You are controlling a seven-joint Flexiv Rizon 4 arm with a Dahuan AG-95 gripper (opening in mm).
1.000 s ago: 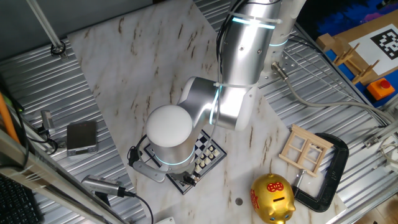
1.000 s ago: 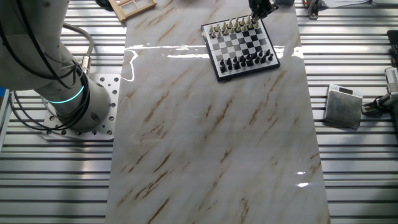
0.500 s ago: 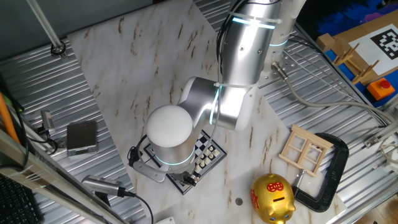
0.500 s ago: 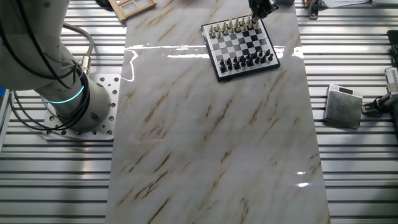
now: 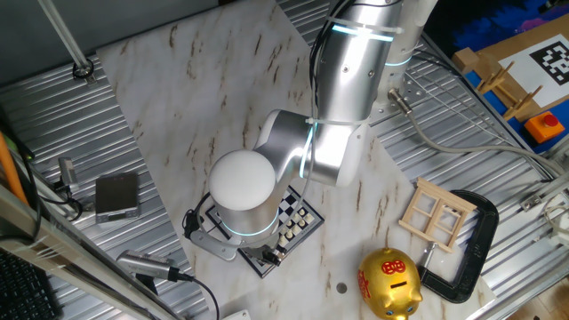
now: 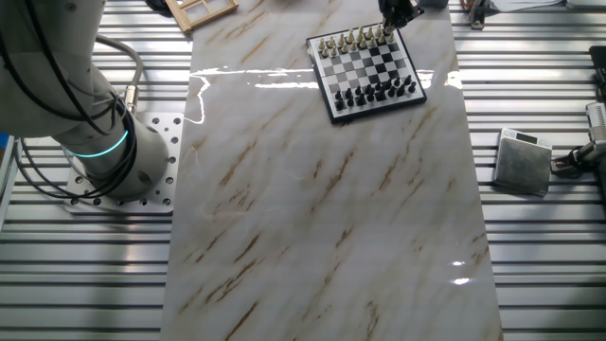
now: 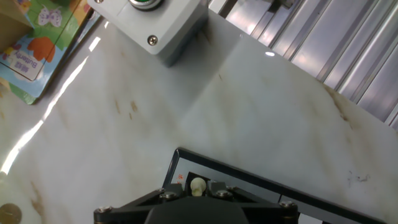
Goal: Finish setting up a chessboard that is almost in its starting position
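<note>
The chessboard [image 6: 367, 64] is a small black-and-white board with a dark frame, a row of pale pieces along its far side and dark pieces along its near side. My gripper [image 6: 391, 13] stands over the board's far right corner, at the end of the pale row. In the hand view the gripper [image 7: 199, 190] has its fingers close on either side of a pale chess piece [image 7: 198, 185], just inside the board's dark frame [image 7: 249, 177]. In one fixed view my arm covers most of the board [image 5: 300, 220] and hides part of the gripper.
A pale wooden window frame [image 5: 436, 213] lies beside a black clamp [image 5: 471, 240] and a gold piggy bank [image 5: 389, 283]. A grey box [image 6: 523, 161] sits off the marble slab. A grey button box [image 7: 155, 22] and a colourful book [image 7: 31, 50] lie beyond the board.
</note>
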